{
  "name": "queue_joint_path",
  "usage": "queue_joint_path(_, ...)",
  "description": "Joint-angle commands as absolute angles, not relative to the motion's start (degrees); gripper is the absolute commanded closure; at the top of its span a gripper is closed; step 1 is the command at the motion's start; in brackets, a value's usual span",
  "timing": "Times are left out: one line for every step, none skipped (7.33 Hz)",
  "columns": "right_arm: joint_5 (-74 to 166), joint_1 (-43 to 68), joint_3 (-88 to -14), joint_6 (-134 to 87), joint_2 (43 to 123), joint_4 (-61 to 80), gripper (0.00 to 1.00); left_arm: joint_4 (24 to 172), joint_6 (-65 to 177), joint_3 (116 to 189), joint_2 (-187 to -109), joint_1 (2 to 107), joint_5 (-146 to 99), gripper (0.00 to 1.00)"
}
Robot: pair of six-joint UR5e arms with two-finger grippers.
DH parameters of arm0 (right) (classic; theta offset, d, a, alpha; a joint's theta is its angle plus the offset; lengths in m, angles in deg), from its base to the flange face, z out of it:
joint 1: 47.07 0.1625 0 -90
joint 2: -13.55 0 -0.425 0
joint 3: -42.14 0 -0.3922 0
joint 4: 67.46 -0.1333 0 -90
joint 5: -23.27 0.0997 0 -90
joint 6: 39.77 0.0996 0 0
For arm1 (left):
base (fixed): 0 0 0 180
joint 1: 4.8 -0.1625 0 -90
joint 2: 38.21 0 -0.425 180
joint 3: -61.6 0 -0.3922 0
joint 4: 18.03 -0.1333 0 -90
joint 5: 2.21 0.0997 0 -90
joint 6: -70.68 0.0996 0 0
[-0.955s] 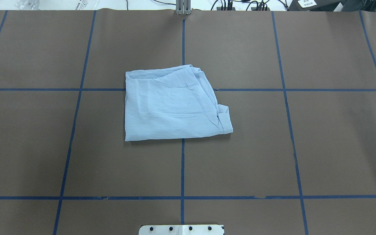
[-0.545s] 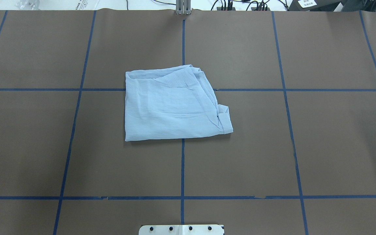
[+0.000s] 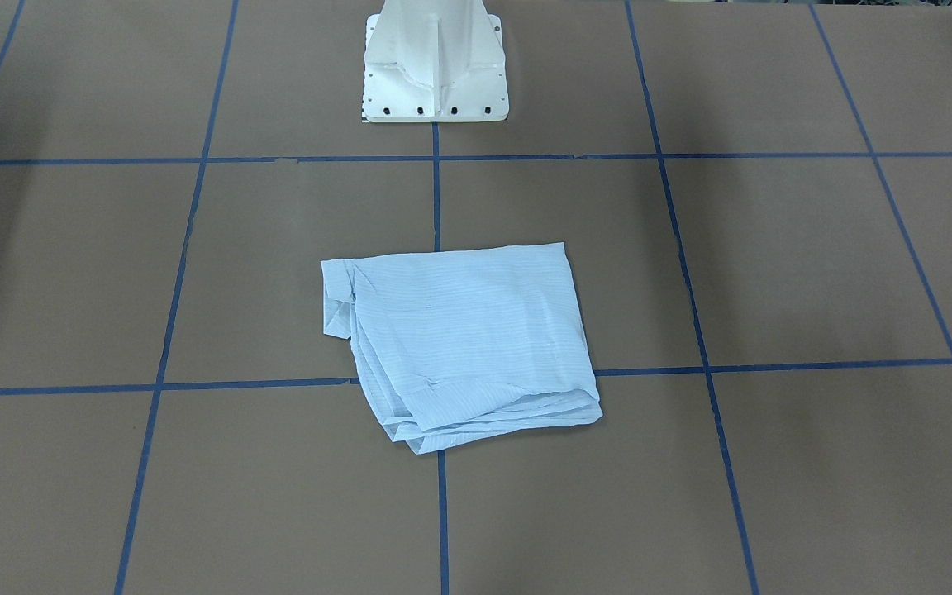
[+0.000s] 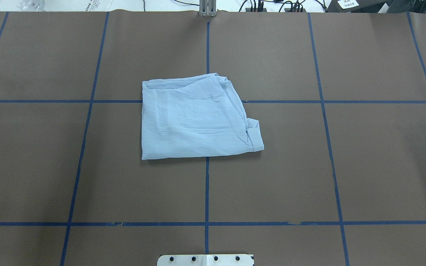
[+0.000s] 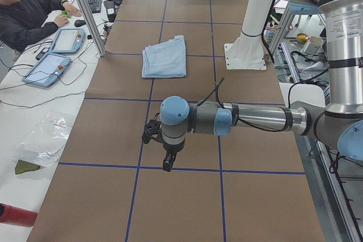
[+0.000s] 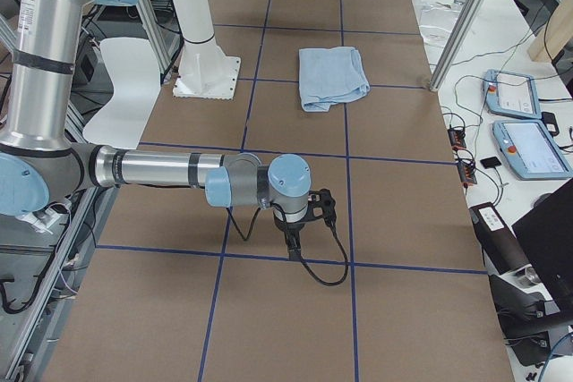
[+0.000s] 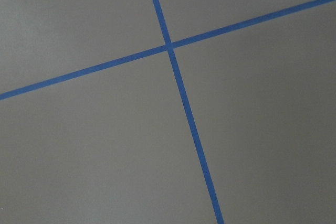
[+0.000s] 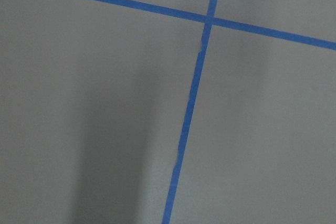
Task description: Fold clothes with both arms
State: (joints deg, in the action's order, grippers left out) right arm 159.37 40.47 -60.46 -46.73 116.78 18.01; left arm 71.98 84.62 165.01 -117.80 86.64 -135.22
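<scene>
Shirt, folded into a rough square, lies flat near the middle of the table, a little toward 12 o'clock in the overhead view, over a crossing of blue tape lines. Its 9 o'clock edge is straight; loose layers stick out at 3 o'clock. The left hand points down far out at 9 o'clock and the right hand far out at 3 o'clock, both well apart from the shirt. Whether either is released or clenched cannot be told.

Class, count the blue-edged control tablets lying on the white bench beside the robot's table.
2. Both lie on the white bench beside the table: the farther tablet in front of the person, the nearer tablet next to it. More could lie outside the views.
</scene>
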Motion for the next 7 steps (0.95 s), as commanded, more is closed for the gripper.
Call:
queue_joint_path(162.7, 40.5, -58.5, -47.5, 116.8, 16.2, 0.00, 72.1, 84.6, 163.0, -118.0, 86.7, -134.9, 0.00)
queue_joint_path(162.2, 40.5, -58.2, -47.7, 117.0, 14.3, 0.00, 72.1, 84.5, 161.8, -117.1, 86.7, -134.7, 0.00)
queue_joint_path(162.0, 40.5, -58.1, -47.7, 117.2, 13.8, 0.00, 72.3, 84.8, 161.1, -117.7, 86.6, -135.3, 0.00)
queue_joint_path(162.0, 40.5, -58.2, -47.6, 117.1, 13.7, 0.00, 73.4, 85.0, 161.5, -117.7, 86.6, -134.5, 0.00)
queue_joint_path(162.1, 40.5, -58.5, -47.6, 117.1, 13.7, 0.00, 74.8, 85.1, 160.4, -117.6, 86.6, -134.7, 0.00)
queue_joint_path(162.1, 40.5, -58.4, -47.6, 117.0, 13.7, 0.00, 76.3, 84.9, 160.1, -117.5, 86.6, -135.3, 0.00)
queue_joint_path(162.2, 40.5, -58.6, -47.6, 117.0, 13.7, 0.00, 76.8, 84.8, 160.2, -117.5, 86.6, -135.3, 0.00)
